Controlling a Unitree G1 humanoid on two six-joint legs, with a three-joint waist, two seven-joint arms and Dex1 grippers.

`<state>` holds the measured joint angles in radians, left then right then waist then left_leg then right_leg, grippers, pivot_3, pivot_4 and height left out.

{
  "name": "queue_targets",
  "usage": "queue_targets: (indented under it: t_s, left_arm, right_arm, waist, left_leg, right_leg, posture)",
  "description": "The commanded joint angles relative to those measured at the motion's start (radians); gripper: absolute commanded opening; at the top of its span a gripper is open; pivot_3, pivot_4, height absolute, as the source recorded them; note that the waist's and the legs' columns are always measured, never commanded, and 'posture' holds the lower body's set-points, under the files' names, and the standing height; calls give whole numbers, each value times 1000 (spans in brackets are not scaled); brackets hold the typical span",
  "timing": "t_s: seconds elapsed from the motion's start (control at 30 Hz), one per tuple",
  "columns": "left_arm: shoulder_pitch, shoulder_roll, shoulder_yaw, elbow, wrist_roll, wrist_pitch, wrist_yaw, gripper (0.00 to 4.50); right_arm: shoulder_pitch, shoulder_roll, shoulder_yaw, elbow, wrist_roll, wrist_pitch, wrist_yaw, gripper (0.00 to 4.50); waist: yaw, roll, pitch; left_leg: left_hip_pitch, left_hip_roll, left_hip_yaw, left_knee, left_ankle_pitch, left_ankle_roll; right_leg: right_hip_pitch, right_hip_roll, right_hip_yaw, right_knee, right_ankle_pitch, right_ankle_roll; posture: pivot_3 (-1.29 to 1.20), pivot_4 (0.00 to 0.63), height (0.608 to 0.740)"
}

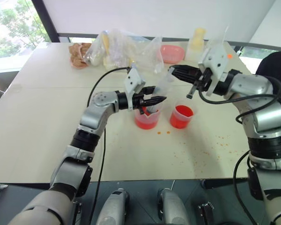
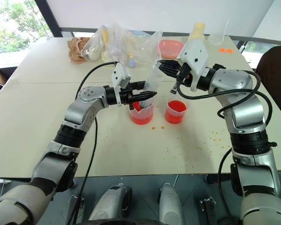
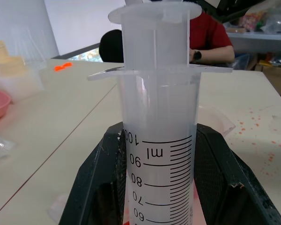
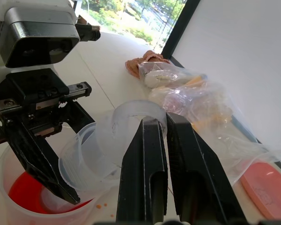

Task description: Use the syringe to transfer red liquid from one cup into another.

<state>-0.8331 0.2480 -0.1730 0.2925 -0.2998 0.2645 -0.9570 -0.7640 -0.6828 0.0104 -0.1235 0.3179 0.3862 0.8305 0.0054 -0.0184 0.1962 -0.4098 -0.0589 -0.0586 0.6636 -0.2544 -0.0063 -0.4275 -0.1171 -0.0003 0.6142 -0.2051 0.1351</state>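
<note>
The syringe [image 1: 160, 88] stands tilted with its lower end inside the wider cup [image 1: 146, 118], which holds red liquid [image 1: 145, 123]. My left gripper [image 1: 159, 100] is shut on the syringe barrel [image 3: 159, 154], one black finger [image 3: 96, 187] on each side. My right gripper [image 1: 171, 71] is shut on the plunger's round top [image 4: 131, 112], its fingers [image 4: 145, 159] pinching the disc's rim. The smaller cup [image 1: 181, 116], also holding red liquid, stands just right of the wider one.
Clear plastic bags [image 1: 119, 49], a brown cloth [image 1: 78, 54], a pink dish [image 1: 172, 53] and pale containers [image 1: 196, 42] lie along the table's far side. Red drops [image 1: 164, 132] speckle the table near the cups. A person in red [image 3: 210, 37] sits beyond the table.
</note>
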Motion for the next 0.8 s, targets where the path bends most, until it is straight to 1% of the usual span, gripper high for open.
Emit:
queue_targets:
  t_s: [0.03,0.23,0.33,0.37,0.4,0.43,0.47,0.5,0.6,0.67,0.73,0.8]
  left_arm:
    - [35,7,-25,15,31,14,-11,1420]
    - [15,-3,-9,23,19,20,2,1420]
    - [0,-12,15,24,3,39,15,1420]
    - [-14,-7,27,32,16,29,38,1420]
    - [-24,-1,39,33,22,25,52,1420]
    - [-30,4,47,31,26,24,63,1420]
    - [-35,5,64,19,17,30,76,1420]
    - [-37,3,79,1,0,46,84,1420]
    - [-36,-4,115,-48,-48,98,104,1420]
    - [-30,0,121,-77,-60,121,103,1420]
    - [-22,12,119,-100,-62,134,97,1420]
    - [-18,22,124,-119,-69,148,91,1420]
  right_arm:
    - [-75,-33,-99,-22,-1,-46,-37,30]
    - [-64,-22,-94,-35,14,-31,-36,30]
    - [-52,-14,-98,-46,37,-10,-33,1023]
    - [-22,-23,-93,-79,61,6,-3,1466]
    - [-3,-26,-95,-100,61,16,-8,2035]
    - [10,-28,-99,-118,61,24,-13,2492]
    - [26,-30,-119,-135,73,40,-23,3068]
    - [42,-31,-152,-150,91,64,-44,3477]
    - [115,-55,-245,-212,155,145,-66,3477]
    - [200,-94,-319,-259,211,215,-53,3477]
    - [296,-139,-399,-317,292,292,-24,3477]
    - [357,-168,-462,-362,377,371,-22,3477]
  waist:
    - [0,0,0]
    - [0,0,0]
    - [2,0,0]
    - [2,0,0]
    - [3,0,0]
    - [3,0,0]
    - [4,0,0]
    - [4,0,0]
    - [7,0,0]
    - [11,0,0]
    - [10,0,0]
    - [5,0,0]
  left_leg:
    - [0,0,0,0,0,0]
    - [0,0,0,0,0,0]
    - [0,0,0,0,0,0]
    - [0,0,0,0,0,0]
    - [0,0,0,0,0,0]
    - [0,0,0,0,0,0]
    - [0,0,0,0,0,0]
    - [0,0,0,0,0,0]
    - [0,1,-1,0,0,0]
    - [0,1,-1,0,0,0]
    - [-1,1,-1,0,-1,1]
    - [-1,1,-1,0,-1,2]
  right_leg:
    - [0,0,0,0,0,0]
    - [0,0,0,0,0,0]
    - [0,0,0,0,0,0]
    - [0,0,0,0,0,0]
    - [0,0,0,0,0,0]
    - [0,0,0,0,0,0]
    - [0,0,0,0,0,0]
    - [0,0,0,0,0,0]
    - [0,0,0,0,0,0]
    - [0,-1,0,0,0,0]
    - [1,-1,0,-1,0,0]
    - [1,-1,0,-2,0,0]
  posture:
    - [0,150,740]
    - [0,150,740]
    - [0,150,740]
    - [0,150,740]
    - [0,150,740]
    - [0,150,740]
    - [0,150,740]
    - [0,150,740]
    - [0,150,740]
    - [0,150,740]
    - [0,150,740]
    - [0,150,740]
